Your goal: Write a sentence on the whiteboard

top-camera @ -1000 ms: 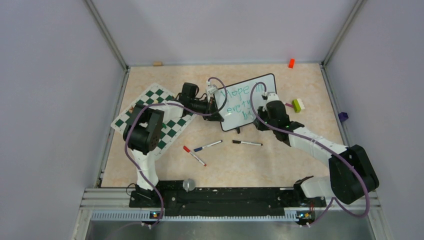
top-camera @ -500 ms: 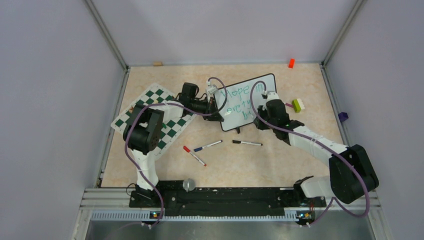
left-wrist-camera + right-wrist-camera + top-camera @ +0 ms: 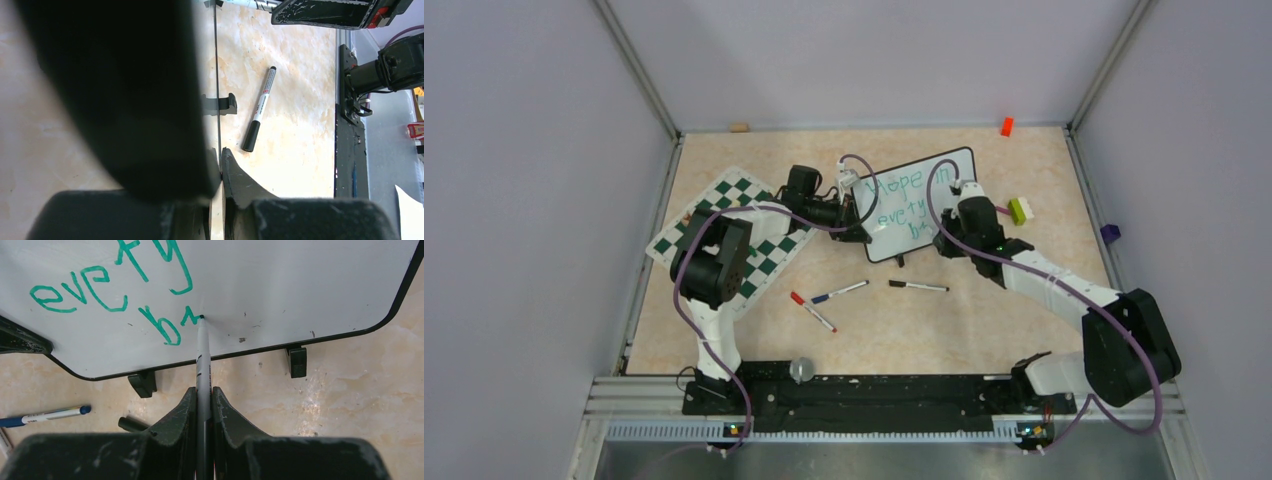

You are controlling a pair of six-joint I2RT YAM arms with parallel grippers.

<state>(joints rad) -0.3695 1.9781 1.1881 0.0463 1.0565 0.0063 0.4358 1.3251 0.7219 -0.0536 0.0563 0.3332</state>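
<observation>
The whiteboard (image 3: pixel 946 168) stands tilted on its two black feet at the table's middle back. Green writing (image 3: pixel 896 204) reads "Hope in", "every" (image 3: pixel 105 282) and "br" (image 3: pixel 165 325) on the third line. My left gripper (image 3: pixel 861 232) is shut on the whiteboard's left edge, which shows edge-on in the left wrist view (image 3: pixel 215 75) between its jaws (image 3: pixel 220 164). My right gripper (image 3: pixel 946 236) is shut on a green marker (image 3: pixel 202 352). The marker's tip touches the board just right of the "r". In the right wrist view the gripper (image 3: pixel 203 392) is below the board's lower edge.
A black marker (image 3: pixel 918 286), a blue marker (image 3: pixel 839 292) and a red marker (image 3: pixel 812 311) lie in front of the board. A green-and-white chessboard mat (image 3: pixel 724 235) is at the left. A green-and-white brick (image 3: pixel 1020 209) lies right of the board. The black marker's capped end shows near my right fingers.
My right gripper has shifted slightly along the third line with the marker on the board. The left gripper and the whiteboard have not moved.
</observation>
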